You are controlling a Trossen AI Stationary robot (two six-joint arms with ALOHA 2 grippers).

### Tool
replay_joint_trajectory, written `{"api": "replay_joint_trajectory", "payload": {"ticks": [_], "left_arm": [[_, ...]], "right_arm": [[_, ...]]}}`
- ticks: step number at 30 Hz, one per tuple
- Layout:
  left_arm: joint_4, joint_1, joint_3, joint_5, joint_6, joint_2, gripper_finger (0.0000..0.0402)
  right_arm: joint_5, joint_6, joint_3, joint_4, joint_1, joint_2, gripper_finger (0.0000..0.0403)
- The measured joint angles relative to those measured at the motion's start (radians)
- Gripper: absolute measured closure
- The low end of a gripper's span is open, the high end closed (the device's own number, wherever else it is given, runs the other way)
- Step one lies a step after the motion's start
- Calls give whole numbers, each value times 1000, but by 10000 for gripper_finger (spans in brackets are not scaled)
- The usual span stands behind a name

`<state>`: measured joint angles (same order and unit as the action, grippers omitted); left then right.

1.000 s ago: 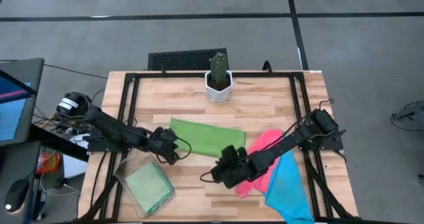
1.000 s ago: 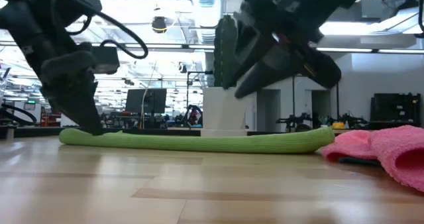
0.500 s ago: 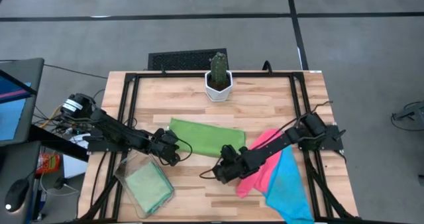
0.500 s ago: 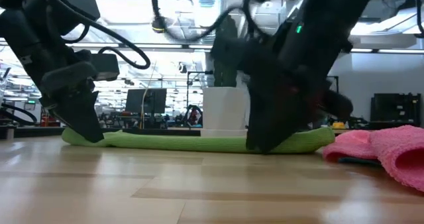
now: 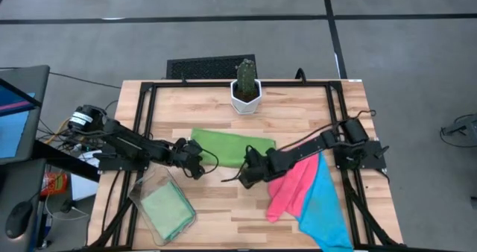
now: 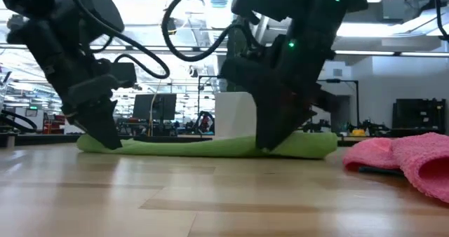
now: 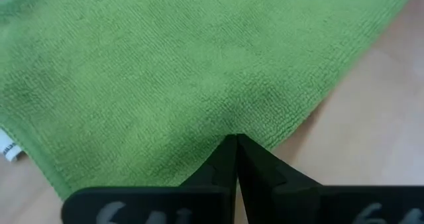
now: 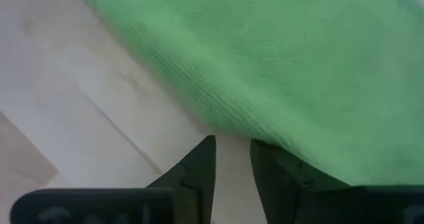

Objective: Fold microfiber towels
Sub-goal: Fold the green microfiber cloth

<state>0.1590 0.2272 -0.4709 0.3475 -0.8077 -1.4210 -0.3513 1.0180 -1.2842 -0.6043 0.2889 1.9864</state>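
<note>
Both arms reach low over the table [image 5: 298, 110] to the green towel [image 5: 227, 149] lying flat mid-table. Left gripper [image 5: 195, 165] is pinched together on its near-left edge; right gripper [image 5: 246, 170] sits at the near-right edge, fingers slightly apart, not yet gripping. The overhead view alone shows the pink towel [image 5: 292, 185] overlapping the blue towel [image 5: 320, 207], and a bin [image 5: 162, 206].

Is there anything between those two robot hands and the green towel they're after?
Nothing visible. The left hand and the right hand are both already at the near edge of the green towel. The cactus pot stands beyond it, and the pink towel lies off to its side.
</note>
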Motion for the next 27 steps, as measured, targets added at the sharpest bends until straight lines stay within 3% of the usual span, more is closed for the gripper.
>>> {"api": "replay_joint_trajectory", "payload": {"ticks": [10, 15, 27], "left_arm": [[52, -125, 5, -128, 71, 152, 398], [51, -138, 4, -130, 90, 224, 398], [49, -140, 3, -89, 148, 233, 398]], "right_arm": [[-12, -143, 1, -13, -47, -162, 284], [-54, -184, -1, -8, -23, -217, 290], [-55, 26, 0, 13, 93, 34, 316]]}}
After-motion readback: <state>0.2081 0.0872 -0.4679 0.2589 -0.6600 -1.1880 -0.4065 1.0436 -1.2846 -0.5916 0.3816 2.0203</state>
